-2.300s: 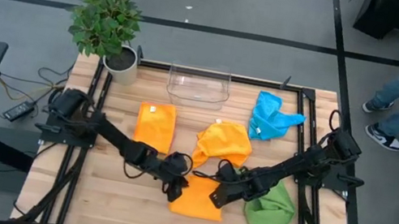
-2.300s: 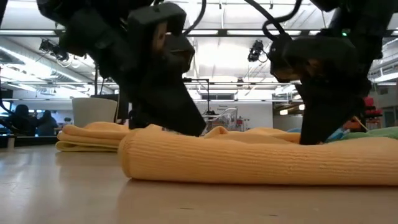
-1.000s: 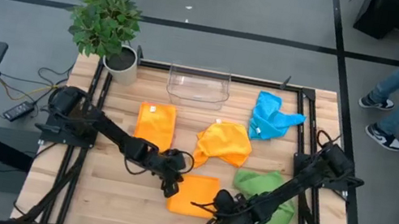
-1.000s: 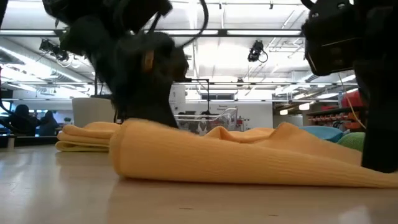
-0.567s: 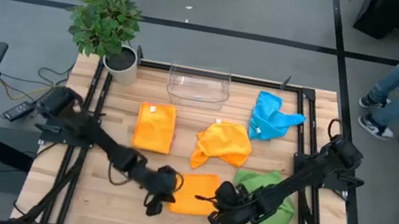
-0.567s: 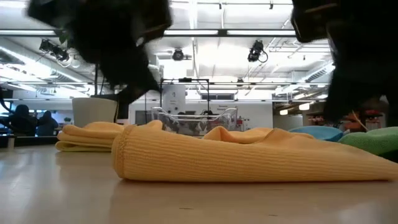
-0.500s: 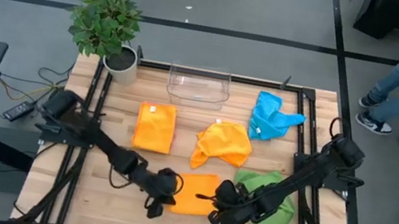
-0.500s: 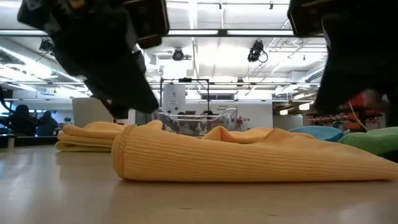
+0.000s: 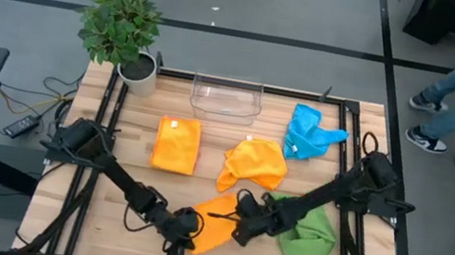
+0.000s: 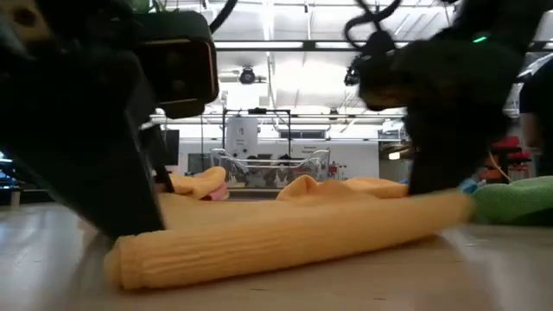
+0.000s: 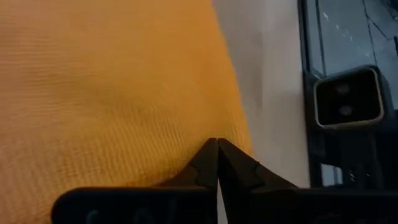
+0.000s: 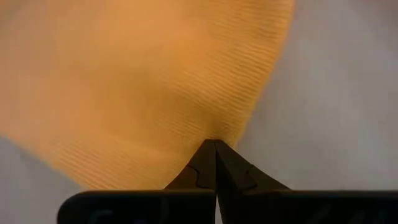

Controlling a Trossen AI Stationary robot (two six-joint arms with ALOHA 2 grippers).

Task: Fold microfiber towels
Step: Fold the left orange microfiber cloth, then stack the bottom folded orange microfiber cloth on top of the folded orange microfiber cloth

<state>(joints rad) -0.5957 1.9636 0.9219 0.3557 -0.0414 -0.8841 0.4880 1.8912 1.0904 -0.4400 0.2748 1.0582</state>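
High view: you are holding the orange towel [image 9: 213,222] mid-fold at the desk's [image 9: 112,248] front, left gripper [image 9: 178,236] and right gripper [image 9: 240,228] jaws pinching its edges. One folded orange towel [image 9: 177,144] is lying behind; crumpled yellow [image 9: 254,165], blue [image 9: 309,133] and green [image 9: 307,237] are waiting.

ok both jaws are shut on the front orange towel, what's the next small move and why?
Probably open the left gripper and let go of the towel about where it is, at the front. The left gripper and right gripper each hold an edge of the orange towel, which now lies skewed and half rolled, so the fold looks unfinished.
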